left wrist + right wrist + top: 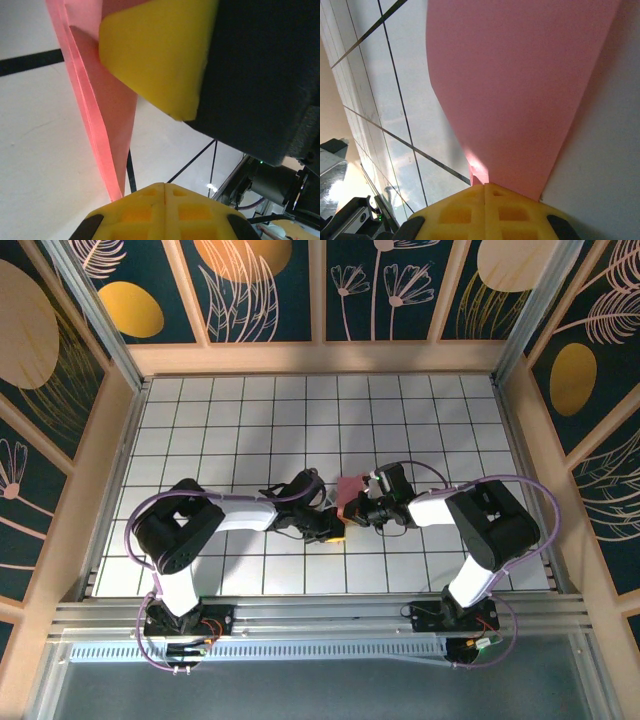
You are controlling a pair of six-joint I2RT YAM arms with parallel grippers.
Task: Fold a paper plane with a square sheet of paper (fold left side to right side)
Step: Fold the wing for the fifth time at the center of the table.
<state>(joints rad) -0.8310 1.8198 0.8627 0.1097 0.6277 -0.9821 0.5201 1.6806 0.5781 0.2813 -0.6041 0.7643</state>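
— Yellow fingers first: how do they stand?

— Both pairs are closed. The right fingers [465, 212] clamp the sheet of paper [520, 90] right at their seam, and it fans upward from them, smooth, matte and salmon-pink. The left fingers [145, 212] are pressed together too. A creased edge of the sheet runs down to their shoulder, but I cannot tell whether they nip it.

— And where is the paper overall?

— From above it is a small pink patch over the middle of the tabletop [250, 420], between the two wrists, which nearly meet there.

— Which step is this, do you think?

— I'd judge it is midway through a fold. The left wrist view shows a doubled, layered edge tapering to a narrow point, so the sheet is no longer a flat square. The left-over-right fold looks to be in hand but not pressed down.

— What does the next move need?

— Probably matching the edges, laying the sheet on the white, dark-lined tiles, and rubbing the crease sharp. Paper this thin could buckle or tear if the arms pull apart.
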